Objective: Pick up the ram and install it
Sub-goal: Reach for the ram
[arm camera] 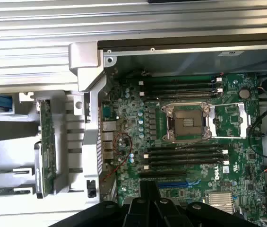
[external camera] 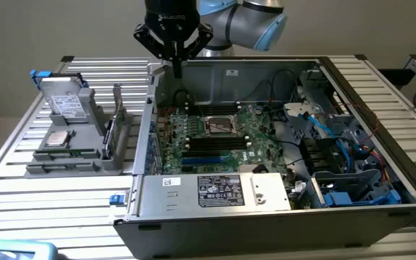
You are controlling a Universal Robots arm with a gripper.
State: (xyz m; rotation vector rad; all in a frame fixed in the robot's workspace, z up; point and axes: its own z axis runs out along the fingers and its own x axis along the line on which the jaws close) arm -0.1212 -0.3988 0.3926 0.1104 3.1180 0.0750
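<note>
Green ram (arm camera: 47,146): upright in grey holder (external camera: 63,162), beside computer case (external camera: 266,230)
Gripper (external camera: 177,69): fingers pressed together, empty, above case's rear corner

1. Soft, even light falls from above, and the slatted bench (external camera: 49,216) shines pale.
2. The computer case (external camera: 193,230) is dimmer inside (its walls shade the motherboard (arm camera: 128,109)).
3. In the wrist view the pincer (arm camera: 148,187) shows near-black.

Closed jaws over case (external camera: 266,76) corner, ram (external camera: 119,117) upright alongside
</note>
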